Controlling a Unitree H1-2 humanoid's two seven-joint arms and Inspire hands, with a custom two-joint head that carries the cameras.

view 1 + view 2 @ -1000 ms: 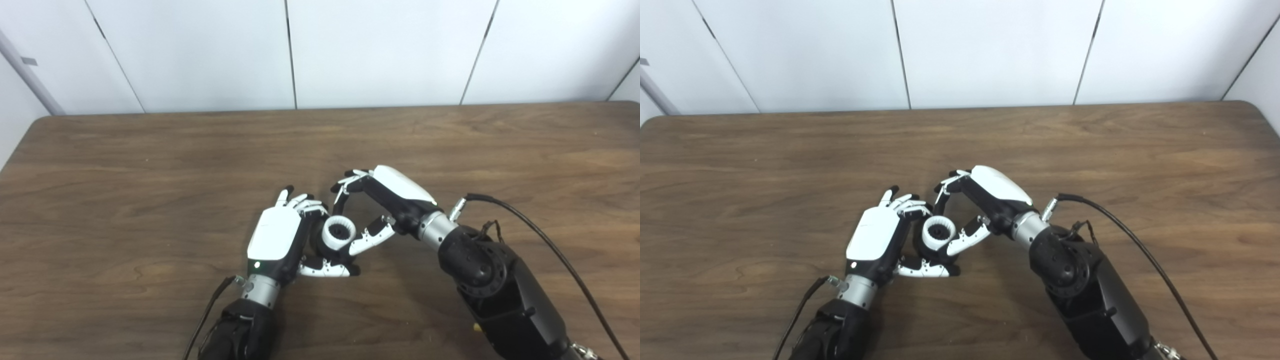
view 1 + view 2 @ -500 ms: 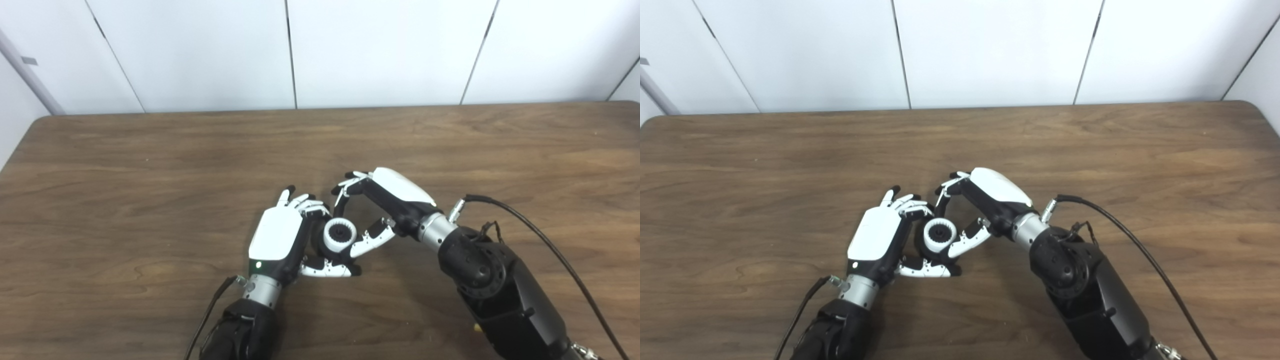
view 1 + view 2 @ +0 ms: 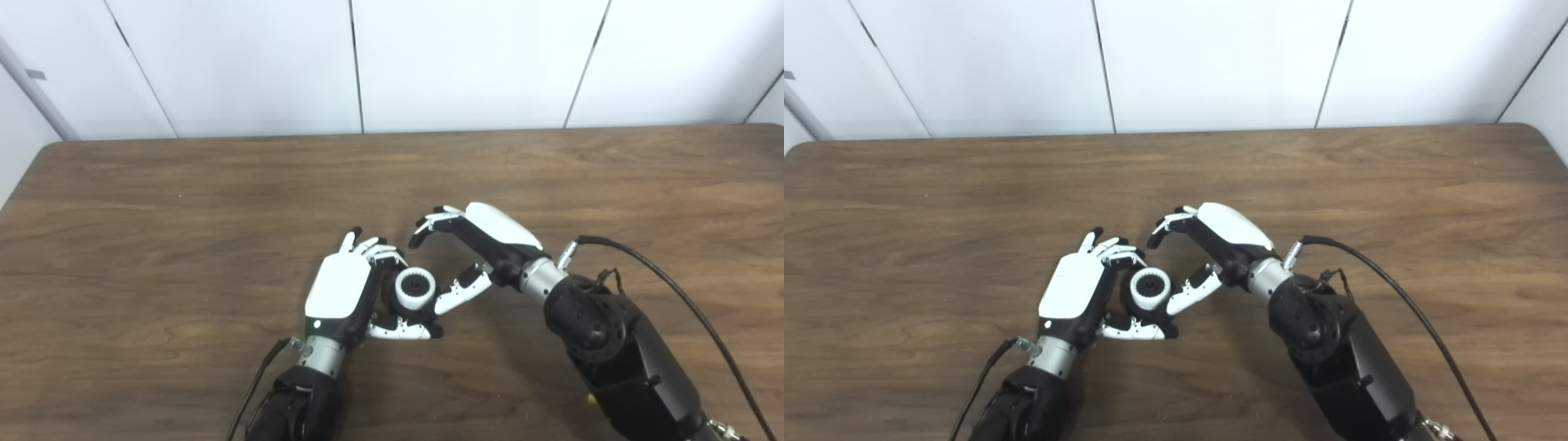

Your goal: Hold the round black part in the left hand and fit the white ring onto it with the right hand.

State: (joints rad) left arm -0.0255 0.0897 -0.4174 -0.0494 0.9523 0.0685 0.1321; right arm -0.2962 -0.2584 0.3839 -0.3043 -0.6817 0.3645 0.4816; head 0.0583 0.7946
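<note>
the left hand (image 3: 339, 293) is closed around the round black part (image 3: 392, 293), low over the table (image 3: 184, 245). the white ring (image 3: 415, 289) sits on this part, its opening facing up toward the cameras. the right hand (image 3: 484, 245) is open and holds nothing; the ring lies just to its left, between its spread fingers and thumb.

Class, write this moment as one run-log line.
left hand: shut on round black part | white ring: seated on part | right hand: open, fingers apart beside ring | brown wooden table
</note>
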